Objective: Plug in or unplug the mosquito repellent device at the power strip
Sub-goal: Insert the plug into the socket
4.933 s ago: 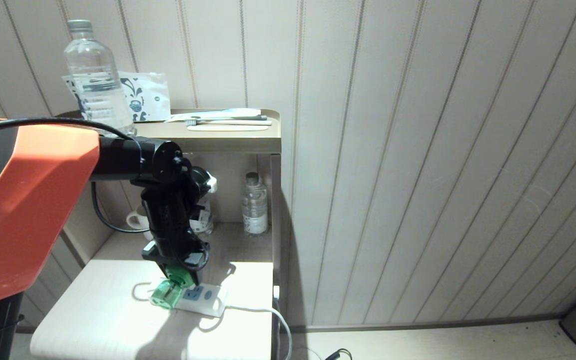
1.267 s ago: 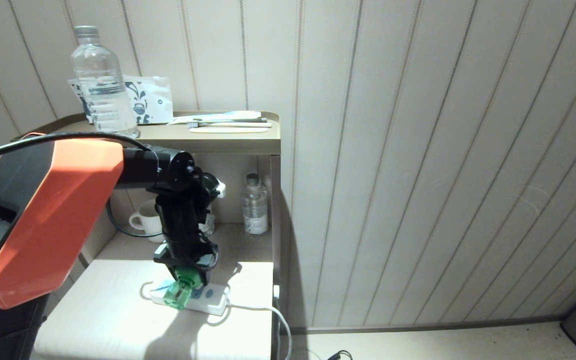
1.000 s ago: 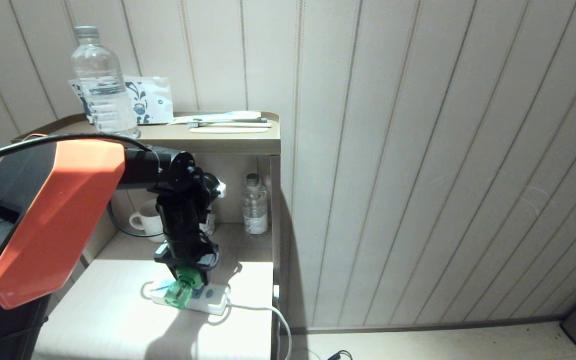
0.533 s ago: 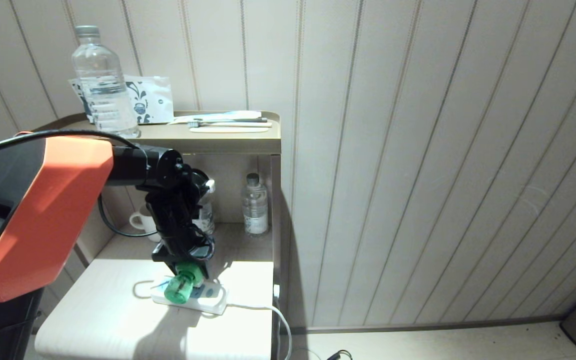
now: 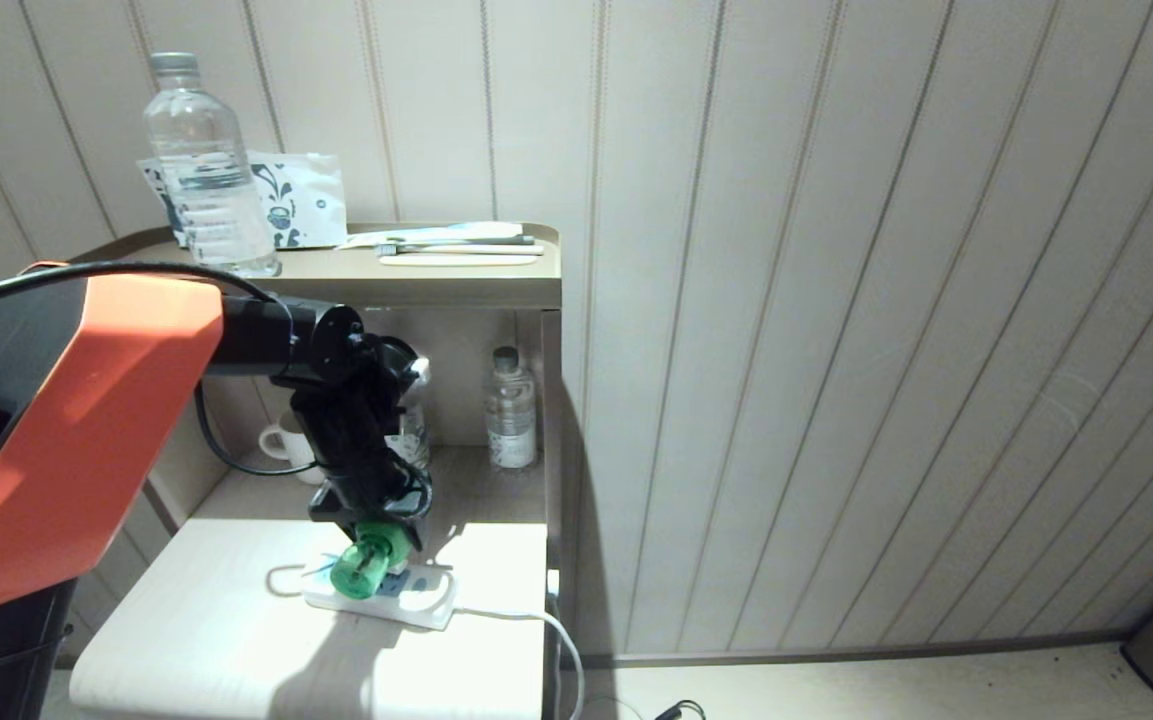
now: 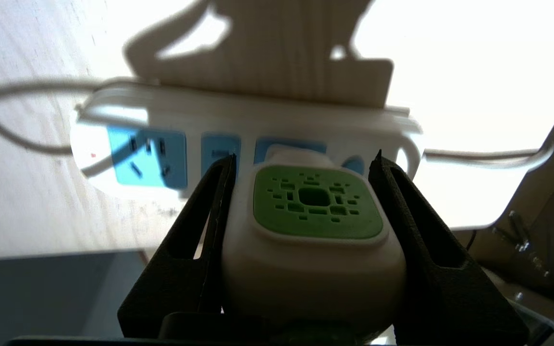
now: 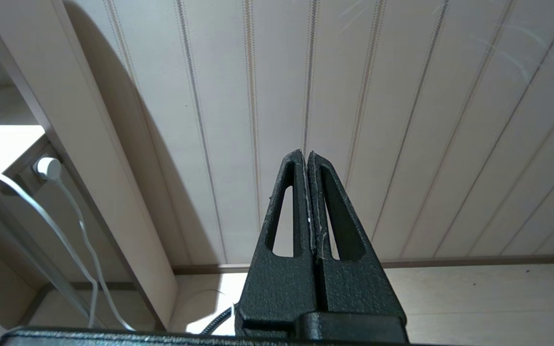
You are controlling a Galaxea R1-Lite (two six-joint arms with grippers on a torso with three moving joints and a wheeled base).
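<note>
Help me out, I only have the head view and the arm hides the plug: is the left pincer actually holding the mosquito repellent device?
Observer: Yes. In the left wrist view the left pincer has one finger pressed on each side of the mosquito repellent device, on its white head.
Operator: Where on the power strip is it?
Observer: Over the power strip at the outlet nearest the cord end. I cannot tell whether the prongs are seated.
Operator: Any free outlet?
Observer: The blue outlet at the far end is uncovered.
Operator: And the right arm?
Observer: The right pincer is shut, empty, facing the panelled wall.
</note>
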